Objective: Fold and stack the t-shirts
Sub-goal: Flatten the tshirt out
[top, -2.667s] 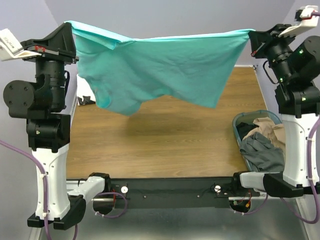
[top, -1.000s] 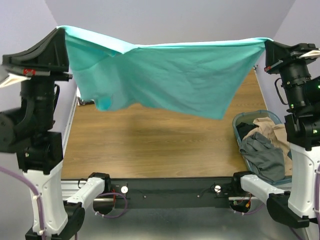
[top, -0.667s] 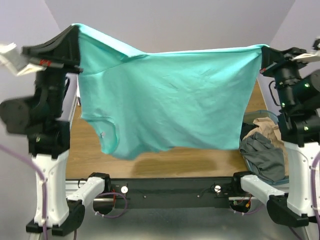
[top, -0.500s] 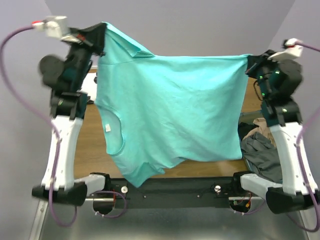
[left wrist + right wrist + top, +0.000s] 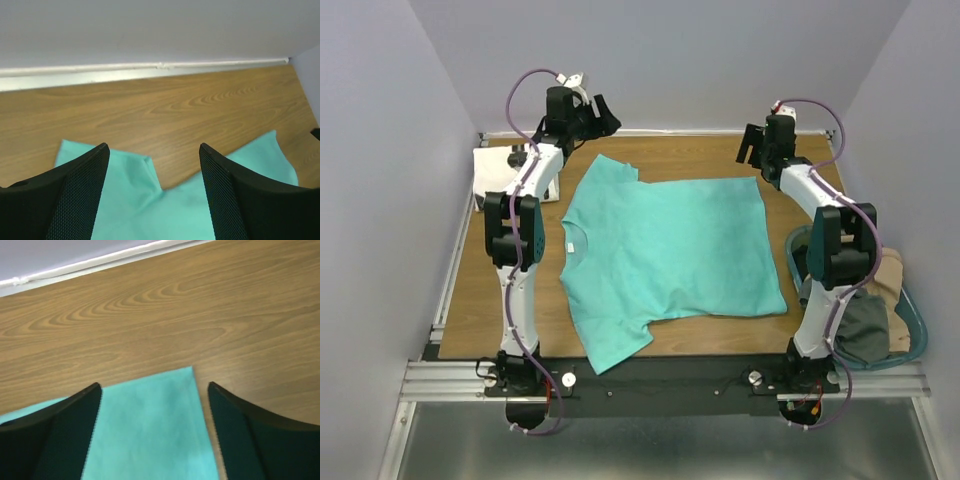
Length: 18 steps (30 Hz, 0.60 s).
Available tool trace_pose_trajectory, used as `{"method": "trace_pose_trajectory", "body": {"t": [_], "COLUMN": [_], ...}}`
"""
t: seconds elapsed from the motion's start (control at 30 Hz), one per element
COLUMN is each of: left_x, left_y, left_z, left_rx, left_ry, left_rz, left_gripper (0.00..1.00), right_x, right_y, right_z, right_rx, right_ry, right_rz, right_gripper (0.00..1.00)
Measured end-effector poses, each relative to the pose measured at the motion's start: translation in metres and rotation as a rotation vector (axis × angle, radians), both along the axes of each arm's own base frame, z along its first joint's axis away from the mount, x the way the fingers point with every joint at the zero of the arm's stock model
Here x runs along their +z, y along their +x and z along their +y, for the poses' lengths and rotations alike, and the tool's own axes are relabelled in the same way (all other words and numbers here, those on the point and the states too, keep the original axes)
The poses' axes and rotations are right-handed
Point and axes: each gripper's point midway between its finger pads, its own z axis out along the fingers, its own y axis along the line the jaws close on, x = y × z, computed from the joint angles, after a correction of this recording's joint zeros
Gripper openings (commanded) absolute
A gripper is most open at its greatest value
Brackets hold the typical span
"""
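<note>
the turquoise t-shirt (image 5: 670, 255) lies spread flat at the centre of the surface (image 5: 480, 290), collar toward frame left, so laying-out looks done and folding has not begun. the left tool (image 5: 152, 150) and right tool (image 5: 154, 386) hover by its upper corners, jaws wide, holding nothing. next, each must drop and pinch an edge to fold across. the white neck label (image 5: 572, 243) is too small to read.

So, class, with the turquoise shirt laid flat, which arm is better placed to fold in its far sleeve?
Left, likely: the open left gripper hovers over the far sleeve, while the right gripper sits over the far hem corner.
</note>
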Motion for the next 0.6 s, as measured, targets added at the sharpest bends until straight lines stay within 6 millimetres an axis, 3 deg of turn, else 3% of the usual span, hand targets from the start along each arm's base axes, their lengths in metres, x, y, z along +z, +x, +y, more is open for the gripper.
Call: {"method": "trace_pose_trajectory", "body": {"t": [0.1,0.23,0.37,0.47,0.6], "left_x": [-0.007,0.001,0.005,-0.017,-0.073], "left_y": [-0.013,-0.062,-0.108,-0.135,-0.165], "left_z": [-0.006,-0.003,0.006,0.013,0.017], "left_rx": [-0.008,0.002,0.024,0.038,0.038], "left_ry": [-0.001,0.005,0.021,0.046,0.103], "left_rz": [0.035,0.082,0.103,0.163,0.298], "left_gripper": [0.8,0.8,0.8,0.8,0.79], "right_x": [-0.004,0.019,0.034,0.029,0.002], "right_y": [0.006,0.005,-0.013,-0.036,-0.063], "right_z": [0.008,0.019,0.033,0.045,0.057], "right_rx": [0.038,0.095,0.168,0.224,0.275], "right_ry": [0.019,0.053,0.101,0.153,0.213], "right_rz": [0.004,-0.041,-0.063,-0.037,0.038], "right_gripper": [0.98,0.98,0.98,0.98,0.98]}}
